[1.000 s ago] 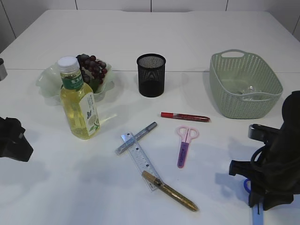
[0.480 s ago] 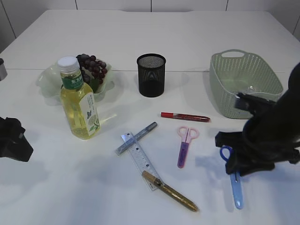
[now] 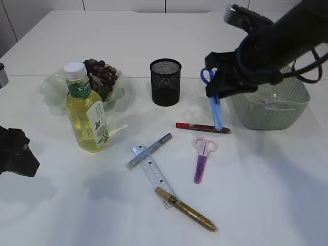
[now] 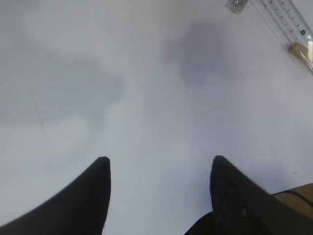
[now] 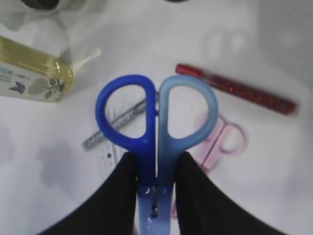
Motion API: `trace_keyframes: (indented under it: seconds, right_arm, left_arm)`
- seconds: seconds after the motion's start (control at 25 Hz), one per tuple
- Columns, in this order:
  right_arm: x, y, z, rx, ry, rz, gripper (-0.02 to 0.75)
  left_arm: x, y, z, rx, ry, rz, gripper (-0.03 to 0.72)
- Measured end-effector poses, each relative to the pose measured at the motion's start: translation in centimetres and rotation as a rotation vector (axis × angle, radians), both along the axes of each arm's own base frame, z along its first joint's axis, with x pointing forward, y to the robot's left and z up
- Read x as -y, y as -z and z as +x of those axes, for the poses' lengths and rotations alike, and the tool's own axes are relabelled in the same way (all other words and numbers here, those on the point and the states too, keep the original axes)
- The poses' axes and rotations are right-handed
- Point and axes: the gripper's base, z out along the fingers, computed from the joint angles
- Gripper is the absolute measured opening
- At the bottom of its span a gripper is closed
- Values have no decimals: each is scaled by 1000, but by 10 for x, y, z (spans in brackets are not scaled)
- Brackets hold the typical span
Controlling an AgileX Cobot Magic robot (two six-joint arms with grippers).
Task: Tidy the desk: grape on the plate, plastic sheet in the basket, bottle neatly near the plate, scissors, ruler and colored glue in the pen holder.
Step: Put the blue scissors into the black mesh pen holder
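Scissors [image 3: 215, 100] with blue plastic loops are hanging blades-down in the right hand [image 5: 155, 169], which is gripping them just below the handles, in the upper right of the exterior frame, between the woven green basket [image 3: 269, 92] and the black mesh pen holder [image 3: 165, 82]. Stowing them seems to be the step in hand; next they are needing centring over the holder's round mouth before lowering. Near the left edge, the left hand [image 4: 159, 171] is hovering empty over the smooth white tabletop [image 3: 61, 205], fingers spread.
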Motion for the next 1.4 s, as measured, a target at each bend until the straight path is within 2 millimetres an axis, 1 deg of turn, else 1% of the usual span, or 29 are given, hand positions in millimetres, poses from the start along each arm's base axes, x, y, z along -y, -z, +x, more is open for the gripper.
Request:
trace_keyframes:
  seconds: [0.12,0.32,0.4,0.52,0.72,0.8,0.96,1.08,1.24,1.4]
  right_arm:
    - [-7,-7,23,51,-46,5,199]
    - [-16,-4,58,72,-132,71,199]
    - [-16,-1,74,85,-142,121,199]
    - [-10,-1,98,141,-136,197,199]
    - [-4,1,130,269,-157,296,199]
    - [-7,1,141,333,-171,321,199]
    - [-10,2,158,457,-203,324,199]
    - [-10,7,169,528,-212,293,199]
    - [-9,11,178,624,-227,270,198]
    - [-15,23,182,698,-265,269,198]
  left_arm:
    - [1,0,0,-6,-5,-13,468]
    - [1,0,-1,-14,-7,-17,468]
    - [1,0,-1,-16,-6,-16,468]
    - [1,0,-2,-26,-5,-14,468]
    - [1,1,-3,-37,-3,-12,468]
    - [1,1,-4,-44,-3,-12,468]
    - [0,2,-7,-84,4,-3,467]
    - [0,2,-9,-102,7,2,466]
    - [0,2,-9,-103,9,3,466]
    - [0,2,-9,-103,9,3,466]
